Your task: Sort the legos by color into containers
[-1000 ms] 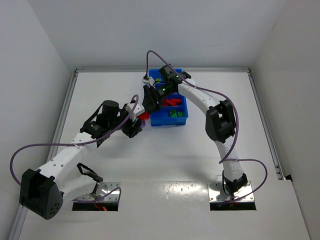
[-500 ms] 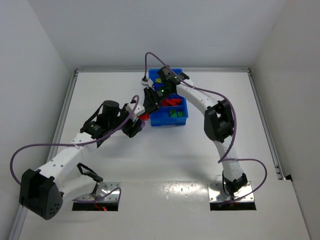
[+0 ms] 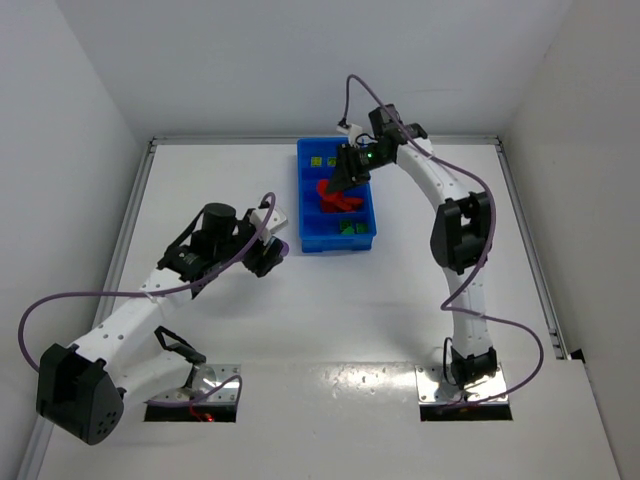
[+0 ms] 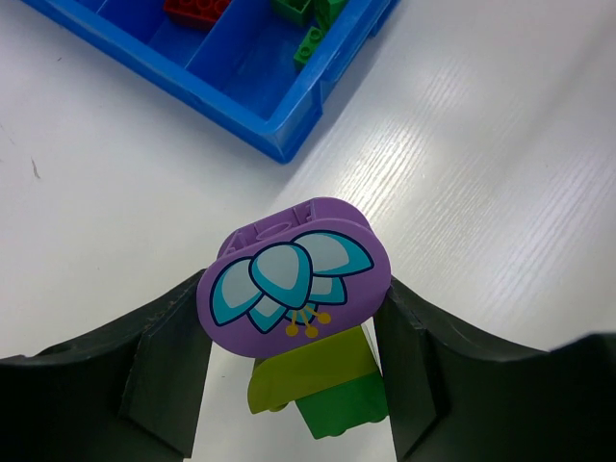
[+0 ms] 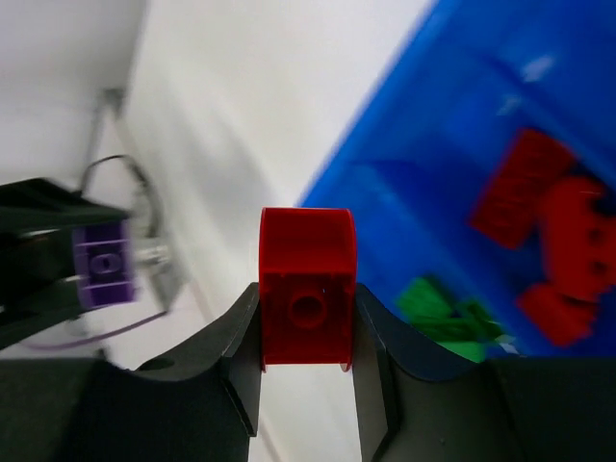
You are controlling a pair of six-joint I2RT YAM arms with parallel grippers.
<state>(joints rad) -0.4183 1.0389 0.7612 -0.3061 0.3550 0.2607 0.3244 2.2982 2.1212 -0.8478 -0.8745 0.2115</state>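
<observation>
Red brick (image 5: 308, 279), hard, light and slick, sits clamped by its flat sides in the right gripper (image 5: 308, 327) over the tray (image 3: 372, 215) at the tabletop's far edge. The left gripper (image 4: 294, 337) pinches a purple-topped cluster (image 4: 294, 284) by its flanks, just off the tray's corner.

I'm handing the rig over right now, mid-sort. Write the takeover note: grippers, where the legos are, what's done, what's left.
Left gripper: shut on a stacked cluster (purple flower piece on yellow-green and green bricks), just off the near left corner of the blue tray.
Right gripper: shut on a red brick, held over the tray.
Done: red bricks, green bricks and yellow-green bricks lie in separate compartments.
Left: drop the red brick with the reds. The cluster probably needs pulling apart before each piece is sorted.
</observation>
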